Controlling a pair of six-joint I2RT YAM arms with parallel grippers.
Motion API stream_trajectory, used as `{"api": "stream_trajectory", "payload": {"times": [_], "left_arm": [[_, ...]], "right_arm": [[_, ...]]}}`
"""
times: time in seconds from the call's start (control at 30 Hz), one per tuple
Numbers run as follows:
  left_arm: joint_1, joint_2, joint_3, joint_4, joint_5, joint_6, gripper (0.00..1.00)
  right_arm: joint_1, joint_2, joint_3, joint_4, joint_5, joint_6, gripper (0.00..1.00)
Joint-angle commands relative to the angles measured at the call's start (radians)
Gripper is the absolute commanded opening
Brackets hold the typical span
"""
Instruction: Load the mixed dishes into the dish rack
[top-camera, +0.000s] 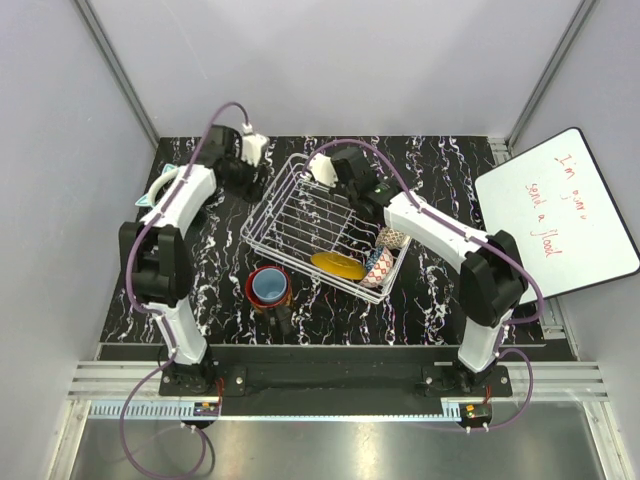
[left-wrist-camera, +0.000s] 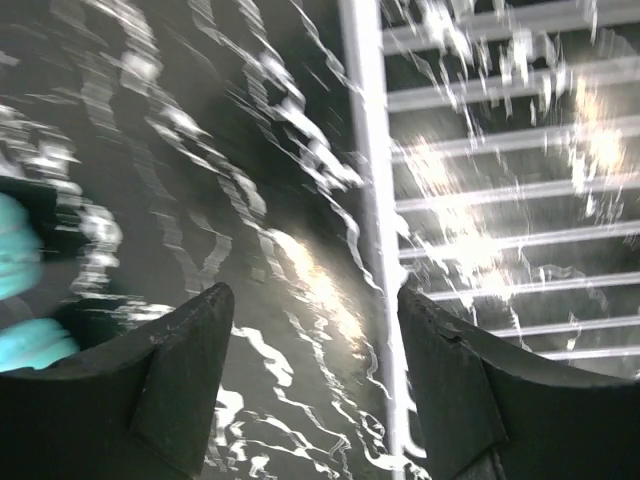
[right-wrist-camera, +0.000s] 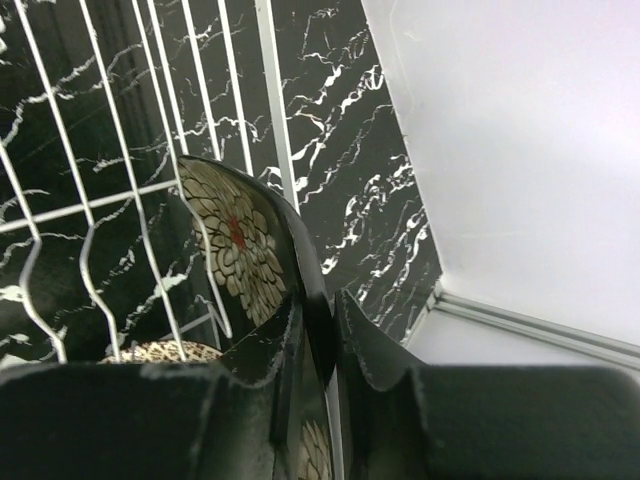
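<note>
**Flowered plate held on edge at the rack's far end**

Black square white-flowered plate: on edge, tilted, at the far end of the dish rack, just inside its rim wire. Flowered face toward the rack's wires. Resting on the rack or not: cannot tell.

Right arm: up from the near-right base to a raised elbow, then the forearm leftward and away across the rack's right side, wrist above the far end. Right gripper: fingers narrow, clenched on the plate's rim, one pad on each face, no gap visible.

Elsewhere in the rack, at the near-right corner: mustard-yellow plate lying low, and gold lattice-patterned bowl near it toward the right wall.

Outside the rack, on the black marbled table just off the near-left corner: light blue cup nested inside the dark mug with red inside.

Left arm: up from the near-left base, elbow high, forearm away and rightward, wrist just beyond the rack's far-left corner. Left gripper: pointed down, released, fingers wide apart, nothing held; below the gap only bare table and the rack's rim wire. Wrist view blurred; teal shape at its left edge, not identifiable.

Whiteboard with red handwriting, tilted at the table's right edge.
</note>
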Motion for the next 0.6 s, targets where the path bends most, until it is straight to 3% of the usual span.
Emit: {"api": "stream_trajectory", "payload": {"times": [0.0, 0.03, 0.07, 0.17, 0.57], "left_arm": [[0.063, -0.050, 0.145, -0.040, 0.088, -0.088, 0.73], [0.073, -0.054, 0.153, -0.046, 0.096, -0.095, 0.77], [0.080, -0.064, 0.162, -0.050, 0.114, -0.108, 0.87], [0.109, -0.079, 0.191, -0.067, 0.148, -0.122, 0.88], [0.148, -0.099, 0.167, -0.110, 0.144, -0.078, 0.87]], "right_arm": [[-0.003, 0.054, -0.031, -0.037, -0.022, 0.121, 0.23], [-0.001, 0.054, -0.031, -0.037, -0.019, 0.121, 0.25], [0.005, 0.054, -0.031, -0.038, -0.003, 0.124, 0.29], [0.011, 0.048, -0.031, -0.048, 0.017, 0.141, 0.41], [0.031, -0.038, -0.039, -0.153, 0.084, 0.215, 0.56]]}}
